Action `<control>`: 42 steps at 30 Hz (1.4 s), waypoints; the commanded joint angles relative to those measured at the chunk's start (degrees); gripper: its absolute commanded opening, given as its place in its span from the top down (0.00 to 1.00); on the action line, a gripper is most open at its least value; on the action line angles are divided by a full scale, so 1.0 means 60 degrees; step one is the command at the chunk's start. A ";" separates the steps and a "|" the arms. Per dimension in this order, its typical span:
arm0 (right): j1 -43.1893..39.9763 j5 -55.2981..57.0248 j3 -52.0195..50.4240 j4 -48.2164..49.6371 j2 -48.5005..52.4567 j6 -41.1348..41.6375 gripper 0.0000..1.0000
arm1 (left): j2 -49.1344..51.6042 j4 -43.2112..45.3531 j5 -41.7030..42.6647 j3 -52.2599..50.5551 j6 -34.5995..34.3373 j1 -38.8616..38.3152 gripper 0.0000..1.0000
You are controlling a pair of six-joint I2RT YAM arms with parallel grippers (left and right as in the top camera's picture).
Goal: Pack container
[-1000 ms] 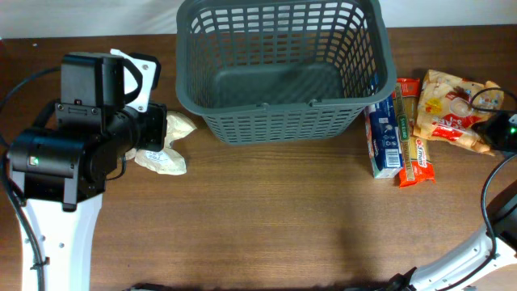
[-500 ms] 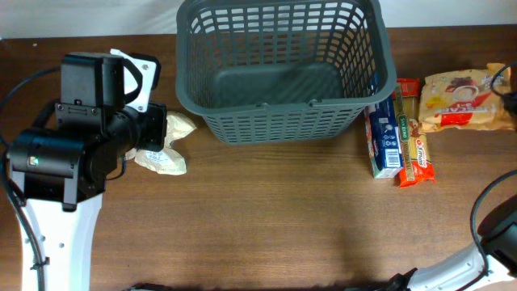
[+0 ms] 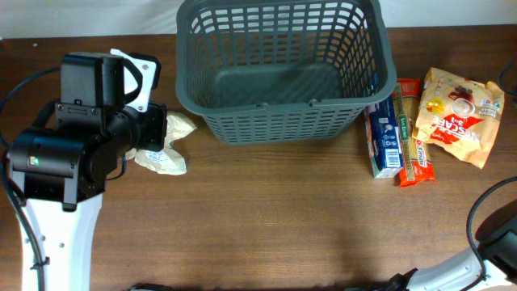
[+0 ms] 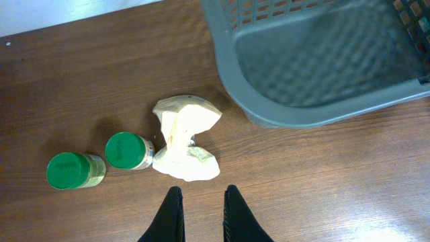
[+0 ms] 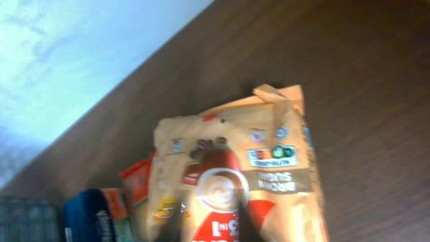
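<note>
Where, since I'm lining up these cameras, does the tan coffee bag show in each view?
Overhead: the coffee bag lies on the table at the far right.
Left wrist: not in it.
Right wrist: the coffee bag fills the lower middle.
Shared landmark: the blue box left of the bag in the overhead view sits at the lower left in the right wrist view. The basket links the overhead and left wrist views.

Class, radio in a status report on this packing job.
Left fingers shut, empty. Right fingers blurred, facing snack bag. Basket empty; nothing in the way.
</note>
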 commanded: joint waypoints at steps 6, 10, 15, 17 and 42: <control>0.0561 0.3126 0.0142 0.0117 0.0412 -0.0007 0.01 | -0.0004 0.0000 0.0117 0.0040 -0.0062 0.0036 0.94; 0.0663 0.3242 0.0138 0.0546 0.0965 -0.0004 0.01 | -0.0004 -0.0018 0.0113 0.0040 -0.0062 0.0036 0.94; 0.0659 0.3340 0.0138 0.0863 0.1694 0.0459 0.01 | -0.0004 -0.0022 0.0117 0.0040 -0.0062 0.0036 0.94; 0.0659 0.3333 0.0138 0.0852 0.1985 0.0688 0.01 | -0.0004 -0.0022 0.0117 0.0040 -0.0066 0.0036 0.94; 0.0918 0.2266 0.0127 -0.0616 0.3512 0.0747 0.96 | 0.0015 -0.0018 0.0433 0.0033 -0.0062 0.0036 0.94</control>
